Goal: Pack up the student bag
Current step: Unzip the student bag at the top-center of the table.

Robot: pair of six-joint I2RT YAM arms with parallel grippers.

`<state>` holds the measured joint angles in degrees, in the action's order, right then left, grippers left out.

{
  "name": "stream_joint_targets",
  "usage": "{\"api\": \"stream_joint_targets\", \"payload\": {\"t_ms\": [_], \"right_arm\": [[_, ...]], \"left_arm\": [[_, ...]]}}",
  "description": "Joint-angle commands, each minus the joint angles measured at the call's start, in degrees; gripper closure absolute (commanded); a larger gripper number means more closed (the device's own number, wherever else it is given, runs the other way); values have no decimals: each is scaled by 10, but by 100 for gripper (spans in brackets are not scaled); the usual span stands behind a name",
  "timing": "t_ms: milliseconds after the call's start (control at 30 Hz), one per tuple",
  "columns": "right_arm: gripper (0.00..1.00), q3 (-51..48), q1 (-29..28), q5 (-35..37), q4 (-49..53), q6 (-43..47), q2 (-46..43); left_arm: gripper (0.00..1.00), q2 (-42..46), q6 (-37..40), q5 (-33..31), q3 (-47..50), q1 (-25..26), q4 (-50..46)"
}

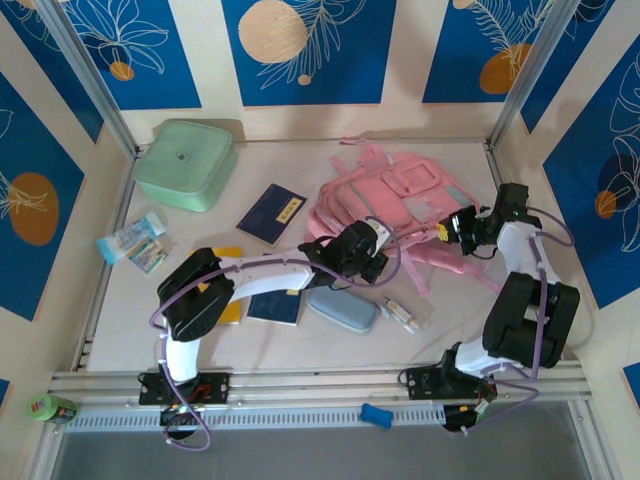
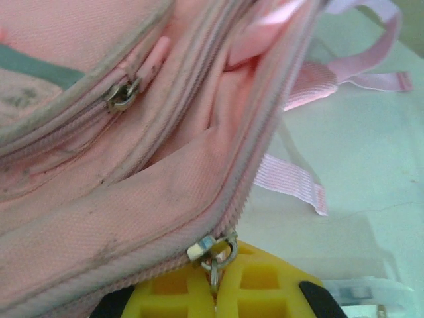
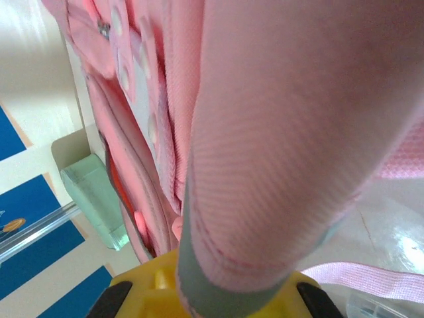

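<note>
Left gripper (image 2: 215, 295): jaws look pinched shut on the zipper pull (image 2: 213, 255). The tab drops into the seam between the yellow pads (image 2: 172, 291), but I'm not 100% sure of the bite. Right gripper (image 3: 225, 291): jaws clamped on a fold of student bag (image 1: 400, 195) fabric, at the grey strip (image 3: 199, 265).

Bag lies flat on the table, right of the mint-green box (image 1: 185, 165), well apart. Left gripper is on the bag's front edge, right gripper on the same edge, farther from the box.

Handling, my read: light, limp cloth with nothing rigid, so it will sag and bunch. Best holds are the pull plus an edge fold. Keep the fabric taut or the zip jams.

Look: pink weave, scuffed, grey trim, several zips, loose webbing straps (image 2: 291, 179).
</note>
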<state>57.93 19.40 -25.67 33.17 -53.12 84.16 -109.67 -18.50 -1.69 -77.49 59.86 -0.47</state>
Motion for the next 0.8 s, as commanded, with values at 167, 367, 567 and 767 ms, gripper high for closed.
{"api": "stream_joint_targets", "payload": {"t_ms": [167,367,567,767], "right_arm": [[46,19,-1,-15,-43,44,-21],[29,-50,-29,-80,33,63,-78],[26,-155,-102,-110,-66,-43,-127],[39,-137,-145,-63,-125,-85,-78]], "left_arm": [[100,8,-13,9,-49,-3,-39],[100,-17,-22,30,-88,-3,-45],[100,-27,-36,49,-97,-3,-33],[100,-31,-39,49,-108,-2,-42]]}}
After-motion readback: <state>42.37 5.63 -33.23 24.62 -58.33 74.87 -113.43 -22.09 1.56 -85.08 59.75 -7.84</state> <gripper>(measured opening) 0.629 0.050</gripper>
